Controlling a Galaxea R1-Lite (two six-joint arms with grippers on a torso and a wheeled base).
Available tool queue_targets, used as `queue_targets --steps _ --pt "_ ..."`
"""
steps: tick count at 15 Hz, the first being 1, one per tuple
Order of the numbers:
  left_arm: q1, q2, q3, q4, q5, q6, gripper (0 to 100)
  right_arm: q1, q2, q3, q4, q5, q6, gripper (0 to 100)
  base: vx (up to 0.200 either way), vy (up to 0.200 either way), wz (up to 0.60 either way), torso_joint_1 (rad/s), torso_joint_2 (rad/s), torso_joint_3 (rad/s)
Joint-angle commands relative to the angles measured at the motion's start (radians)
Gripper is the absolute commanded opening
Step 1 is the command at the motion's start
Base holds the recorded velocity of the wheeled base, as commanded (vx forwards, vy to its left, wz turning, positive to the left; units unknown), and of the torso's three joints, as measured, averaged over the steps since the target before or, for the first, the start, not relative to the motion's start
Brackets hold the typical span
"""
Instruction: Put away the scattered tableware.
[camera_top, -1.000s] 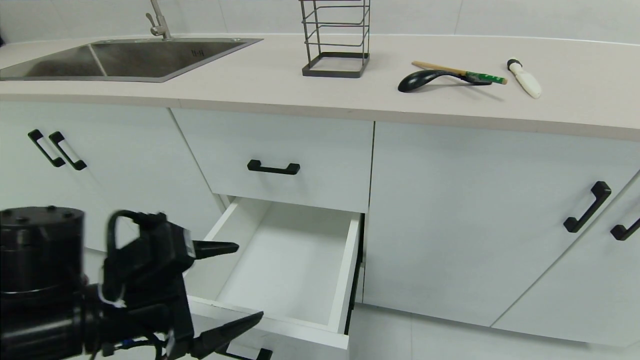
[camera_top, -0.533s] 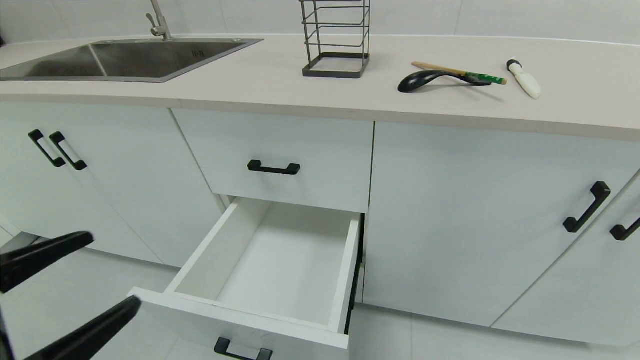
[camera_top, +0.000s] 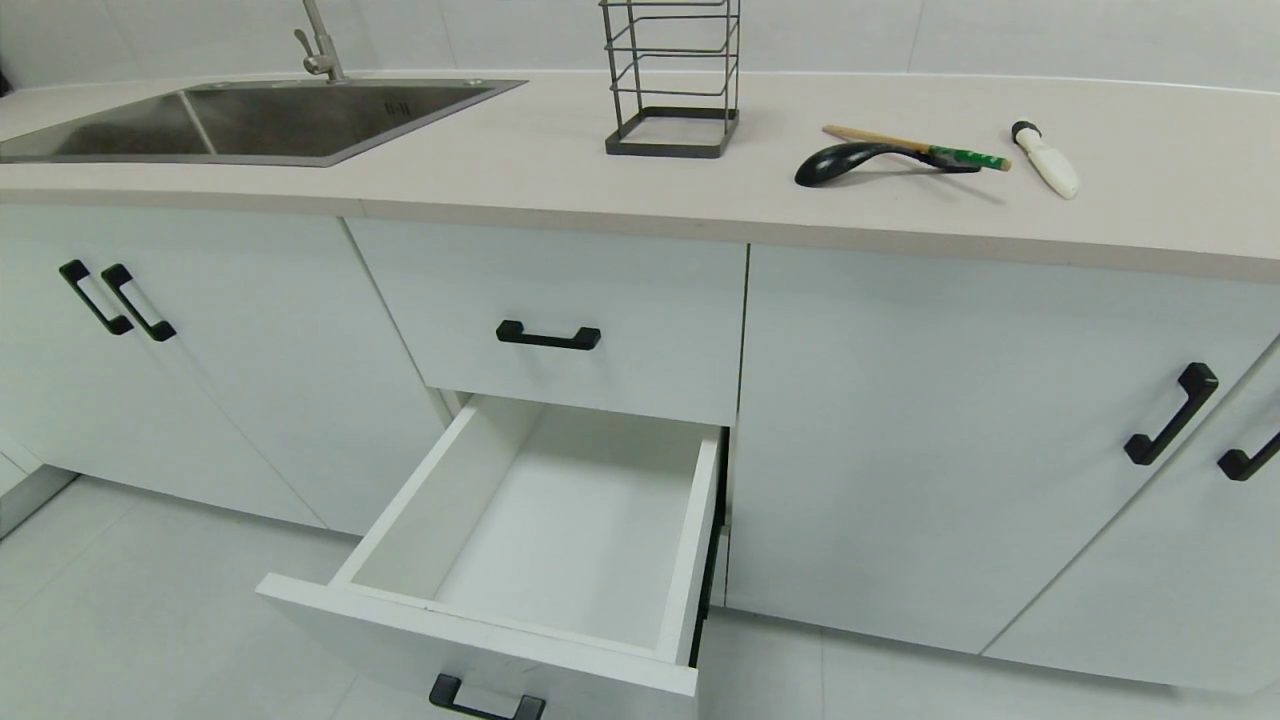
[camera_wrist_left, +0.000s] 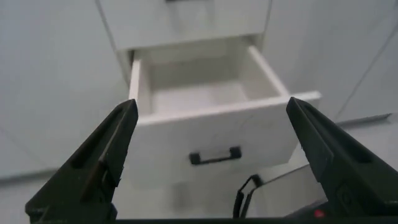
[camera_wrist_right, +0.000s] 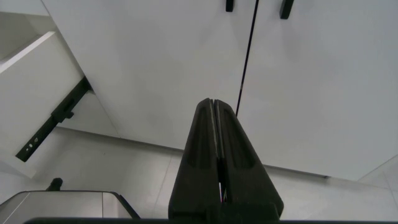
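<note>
On the counter at the right lie a black spoon (camera_top: 850, 160), a wooden chopstick with a green end (camera_top: 915, 146) across its handle, and a white-handled tool with a black tip (camera_top: 1047, 159). Below the counter a white drawer (camera_top: 545, 520) stands pulled out, its inside bare. My left gripper (camera_wrist_left: 211, 118) is open, low in front of the drawer (camera_wrist_left: 205, 99), with nothing between its fingers. My right gripper (camera_wrist_right: 216, 106) is shut on nothing, low before the white cabinet doors (camera_wrist_right: 311, 81).
A black wire rack (camera_top: 672, 80) stands on the counter's middle and a steel sink (camera_top: 250, 115) with a tap at the left. A closed drawer with a black handle (camera_top: 548, 336) sits above the open one. Cabinet doors flank both sides; grey floor lies below.
My left arm, which stood open at the drawer's left front corner a second ago, has drawn back to the left, out of the head view. The drawer stays pulled out.
</note>
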Motion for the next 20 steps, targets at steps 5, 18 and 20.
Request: queue_targets --steps 5,18,20 --pt "0.017 -0.094 0.083 0.039 0.276 -0.002 100 0.0 0.001 0.0 0.0 0.0 0.002 0 0.0 0.0 0.0 0.0 0.0 0.0" --pt "0.017 -0.094 0.083 0.037 0.278 -0.086 100 0.0 0.001 0.0 0.0 -0.003 0.004 0 0.031 0.0 0.14 0.001 0.0 0.002" --pt "0.017 -0.094 0.081 0.037 0.278 -0.085 100 0.0 0.001 0.0 0.0 -0.003 0.004 0 0.2 0.0 0.0 0.0 0.0 0.009"
